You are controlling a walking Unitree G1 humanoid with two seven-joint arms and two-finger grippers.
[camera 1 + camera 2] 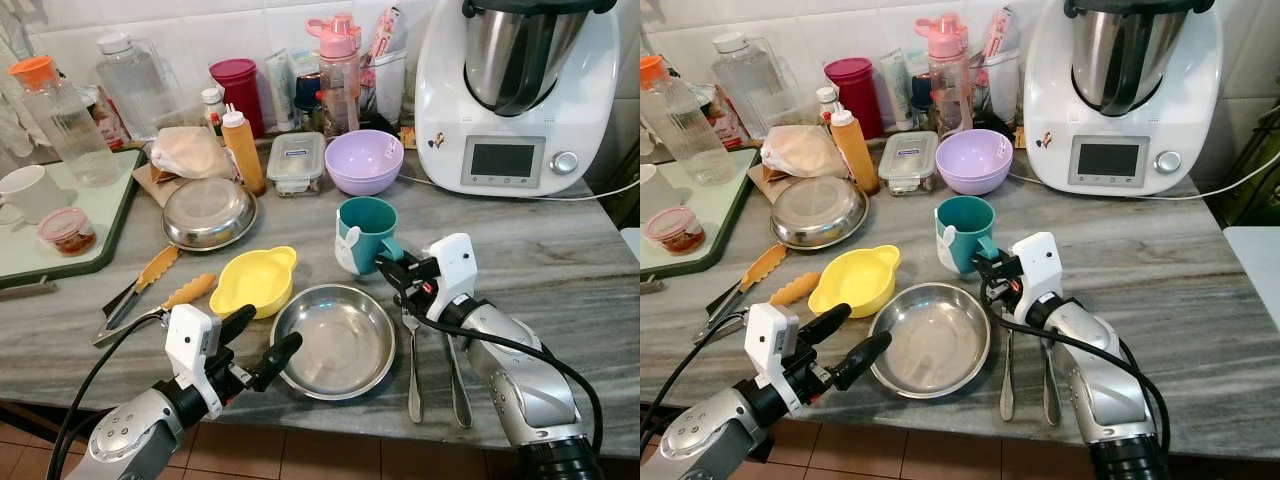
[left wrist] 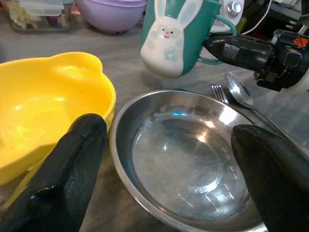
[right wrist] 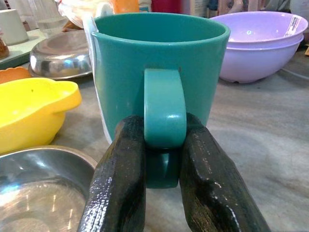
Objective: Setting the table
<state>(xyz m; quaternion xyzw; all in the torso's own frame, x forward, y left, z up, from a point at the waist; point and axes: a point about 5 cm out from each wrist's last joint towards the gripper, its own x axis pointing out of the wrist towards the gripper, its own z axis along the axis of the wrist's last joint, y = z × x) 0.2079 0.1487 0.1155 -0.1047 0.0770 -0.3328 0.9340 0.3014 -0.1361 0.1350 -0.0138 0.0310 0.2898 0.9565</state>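
Right wrist view has the right tool point(image 3: 164, 159) pinched on the handle of the teal mug point(image 3: 159, 63), which sits just behind the steel plate point(image 1: 335, 340), perhaps slightly raised. A handle-only hold could let the mug swing or slip, knocking the plate or the yellow bowl point(image 1: 255, 280). The left tool point(image 1: 262, 345) hangs spread wide and empty at the plate's left rim, close to the bench point(image 1: 560, 250) edge. Fork and spoon point(image 1: 455, 370) lie right of the plate; open bench lies further right
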